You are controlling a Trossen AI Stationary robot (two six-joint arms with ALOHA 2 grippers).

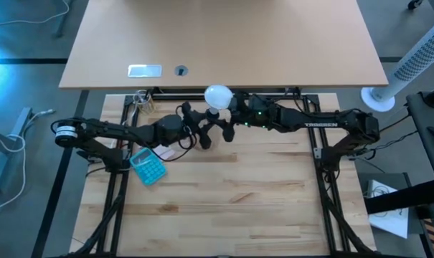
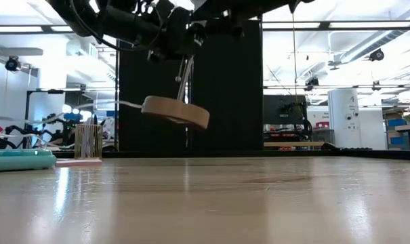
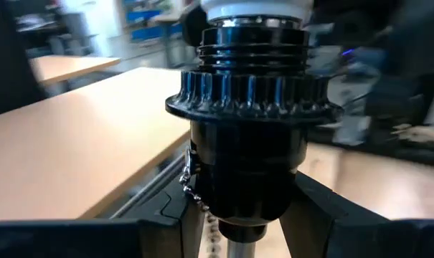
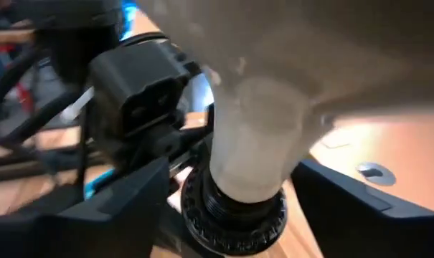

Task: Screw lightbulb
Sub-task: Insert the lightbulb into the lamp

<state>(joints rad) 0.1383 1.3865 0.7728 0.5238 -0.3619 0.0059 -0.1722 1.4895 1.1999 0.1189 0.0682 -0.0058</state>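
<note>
Left gripper point(image 3: 234, 215) is pinched on the black socket point(image 3: 249, 136), held up off the table — wooden disc point(image 2: 175, 111) tilted in midair. Right gripper point(image 4: 231, 208) is letting go of the lightbulb point(image 1: 218, 94), neck seated in the socket, around 12 o'clock on the table point(image 1: 238, 193).

teal calculator point(image 1: 148, 167), white fan point(image 1: 416, 63), paper point(image 1: 390, 215)

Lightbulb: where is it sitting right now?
In the high view the white frosted lightbulb is at the table's far edge, centre, between both tools. Its neck sits in the black ribbed socket that the left tool grips.
</note>
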